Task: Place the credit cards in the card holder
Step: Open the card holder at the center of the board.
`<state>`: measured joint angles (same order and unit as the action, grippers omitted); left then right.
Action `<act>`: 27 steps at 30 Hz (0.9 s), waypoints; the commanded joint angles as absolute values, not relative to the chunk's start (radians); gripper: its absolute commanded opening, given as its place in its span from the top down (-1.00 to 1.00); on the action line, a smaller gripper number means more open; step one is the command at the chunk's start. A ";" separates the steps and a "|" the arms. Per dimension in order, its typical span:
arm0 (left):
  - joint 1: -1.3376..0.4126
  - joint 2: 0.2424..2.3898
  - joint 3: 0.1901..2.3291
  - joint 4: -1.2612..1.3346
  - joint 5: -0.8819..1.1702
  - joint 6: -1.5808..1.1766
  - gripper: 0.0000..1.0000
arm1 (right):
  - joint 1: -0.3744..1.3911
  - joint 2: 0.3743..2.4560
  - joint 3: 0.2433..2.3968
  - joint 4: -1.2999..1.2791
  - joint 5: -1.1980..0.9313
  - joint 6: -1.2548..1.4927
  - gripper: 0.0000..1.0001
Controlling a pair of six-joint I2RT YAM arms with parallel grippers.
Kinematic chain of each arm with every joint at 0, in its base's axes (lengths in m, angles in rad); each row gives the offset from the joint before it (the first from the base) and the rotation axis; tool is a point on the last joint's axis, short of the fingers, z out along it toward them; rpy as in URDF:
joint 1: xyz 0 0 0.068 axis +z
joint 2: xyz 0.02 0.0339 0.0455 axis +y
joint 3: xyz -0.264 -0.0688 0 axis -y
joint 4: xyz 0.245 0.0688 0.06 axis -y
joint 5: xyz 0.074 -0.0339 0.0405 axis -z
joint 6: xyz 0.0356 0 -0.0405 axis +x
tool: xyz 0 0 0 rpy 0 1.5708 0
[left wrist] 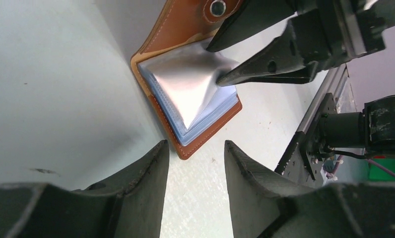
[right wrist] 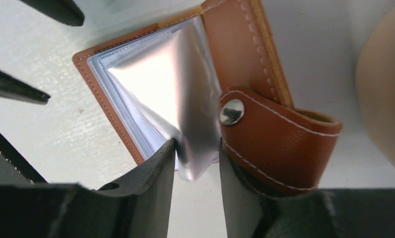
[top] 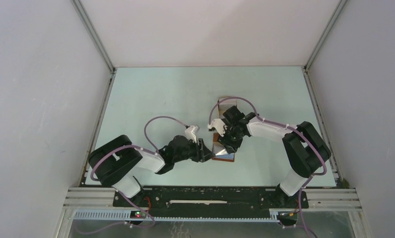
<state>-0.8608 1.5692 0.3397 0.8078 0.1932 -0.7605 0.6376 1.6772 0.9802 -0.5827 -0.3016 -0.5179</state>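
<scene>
The card holder (top: 224,154) lies open on the table, reddish-brown with a stack of clear plastic sleeves inside (left wrist: 195,116). Its snap flap (right wrist: 275,139) curls up on one side. My right gripper (right wrist: 196,144) is over it, closing on the raised corner of the top sleeve (right wrist: 170,84), which is pulled up into a tent shape. It also shows in the left wrist view (left wrist: 218,67). My left gripper (left wrist: 195,146) is open and empty, just off the holder's near corner, with bare table between its fingers. No credit cards are in view.
A tan tray (right wrist: 384,94) (top: 228,101) stands right beside the card holder, on the far side of my right gripper. The metal frame rail (left wrist: 314,124) runs along the table's near edge. White walls enclose the table on three sides.
</scene>
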 commanded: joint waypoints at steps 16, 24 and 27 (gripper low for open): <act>-0.851 1.539 0.312 0.993 0.214 -0.870 0.02 | 0.493 1.758 1.059 -0.727 -0.697 -0.454 0.87; -0.843 1.646 0.347 1.105 0.250 -0.948 0.03 | 0.411 1.838 1.096 -0.805 -0.854 -0.454 0.86; -0.840 1.685 0.359 1.131 0.256 -0.972 0.03 | 0.396 1.859 1.105 -0.820 -0.879 -0.453 0.84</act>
